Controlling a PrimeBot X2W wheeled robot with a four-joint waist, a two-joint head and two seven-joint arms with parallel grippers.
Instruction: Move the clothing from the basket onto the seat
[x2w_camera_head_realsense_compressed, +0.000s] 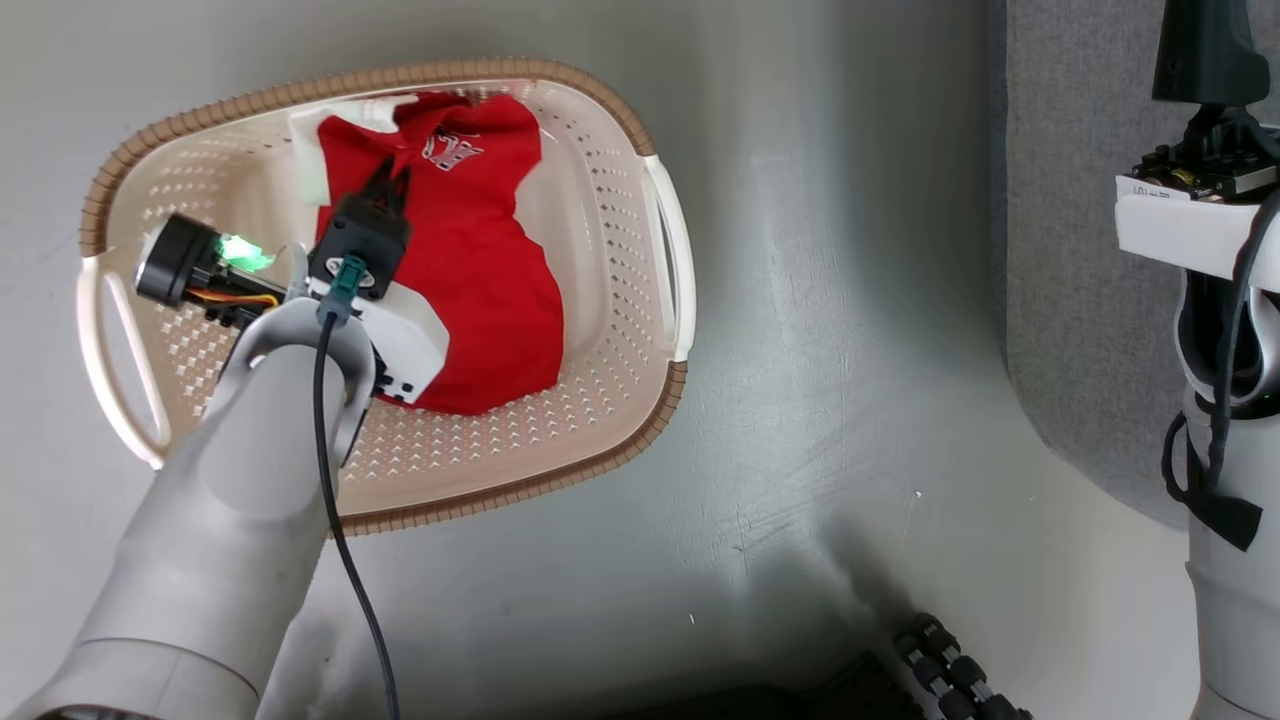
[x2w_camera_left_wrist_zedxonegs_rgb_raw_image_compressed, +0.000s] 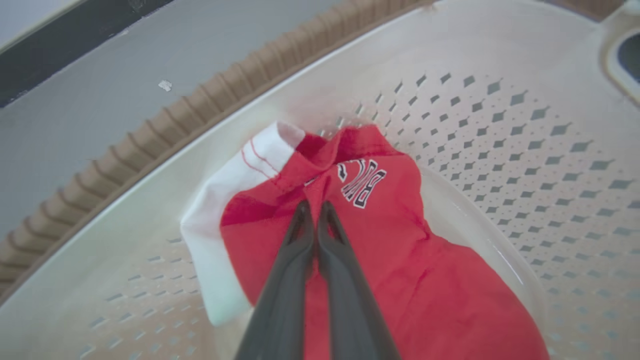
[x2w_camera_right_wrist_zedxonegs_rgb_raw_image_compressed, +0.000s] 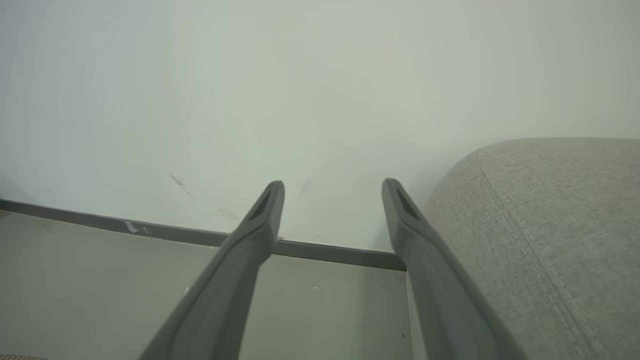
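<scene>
Grey floor (x2w_camera_head_realsense_compressed: 800, 350): basket (x2w_camera_head_realsense_compressed: 560, 470) holding red clothing (x2w_camera_left_wrist_zedxonegs_rgb_raw_image_compressed: 400, 250), left gripper (x2w_camera_left_wrist_zedxonegs_rgb_raw_image_compressed: 315, 206) pinched closed on its fabric, right gripper (x2w_camera_right_wrist_zedxonegs_rgb_raw_image_compressed: 333, 186) spread empty beside seat (x2w_camera_right_wrist_zedxonegs_rgb_raw_image_compressed: 550, 225); grasp step apparently, lift-out toward seat next.

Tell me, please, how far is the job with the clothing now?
Done: nothing moved yet; the red shirt lies in the basket. In hand: the left gripper has its jaws shut on it. Left: lifting it onto the seat.

left gripper (x2w_camera_left_wrist_zedxonegs_rgb_raw_image_compressed: 315, 206): pinching red shirt (x2w_camera_left_wrist_zedxonegs_rgb_raw_image_compressed: 410, 260) near collar | red shirt: in basket (x2w_camera_left_wrist_zedxonegs_rgb_raw_image_compressed: 500, 145)
</scene>
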